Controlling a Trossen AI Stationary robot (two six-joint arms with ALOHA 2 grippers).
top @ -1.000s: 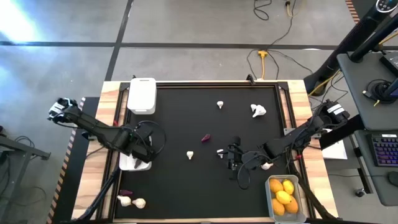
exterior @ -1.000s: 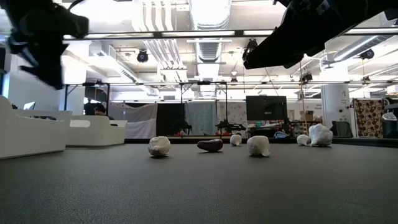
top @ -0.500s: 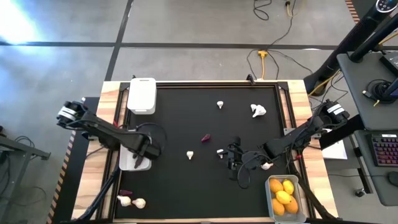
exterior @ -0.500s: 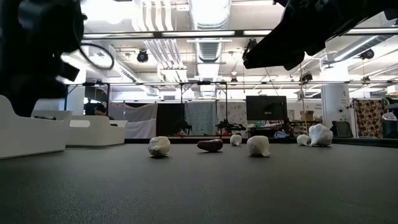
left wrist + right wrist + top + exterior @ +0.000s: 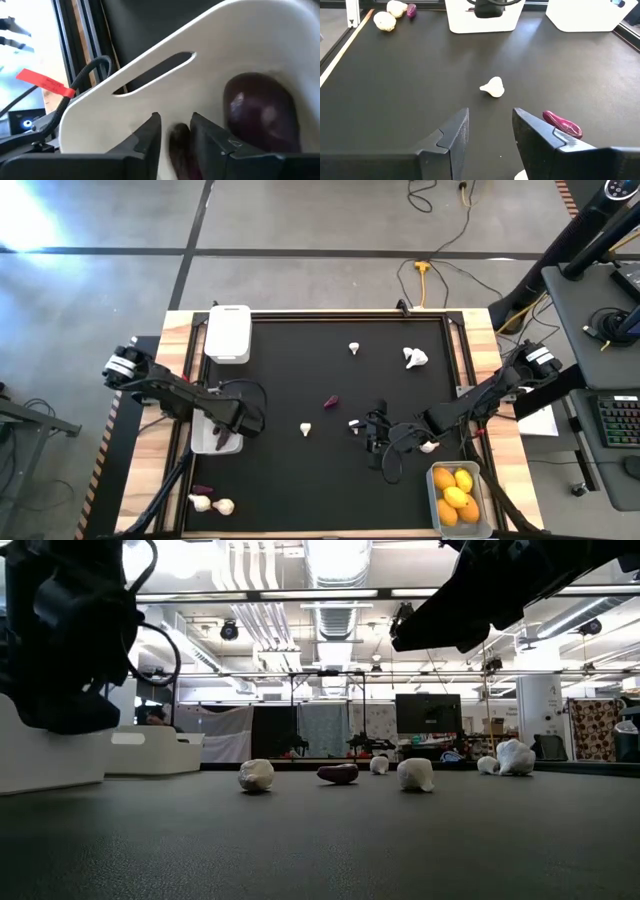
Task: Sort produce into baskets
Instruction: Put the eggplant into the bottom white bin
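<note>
glossy dark purple eggplant (image 5: 262,117) inside white basket (image 5: 205,438), left gripper (image 5: 175,131) lowered in, fingers open over a second purple piece (image 5: 179,145)

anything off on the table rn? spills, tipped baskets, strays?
One thing: two garlic bulbs and a small eggplant lie on the black mat, at the near left corner. All three baskets stand upright, nothing spilled. The left gripper is down inside the white basket, holding nothing.

Yellow cable (image 5: 424,275) (on floor); keyboard (image 5: 620,423)
</note>
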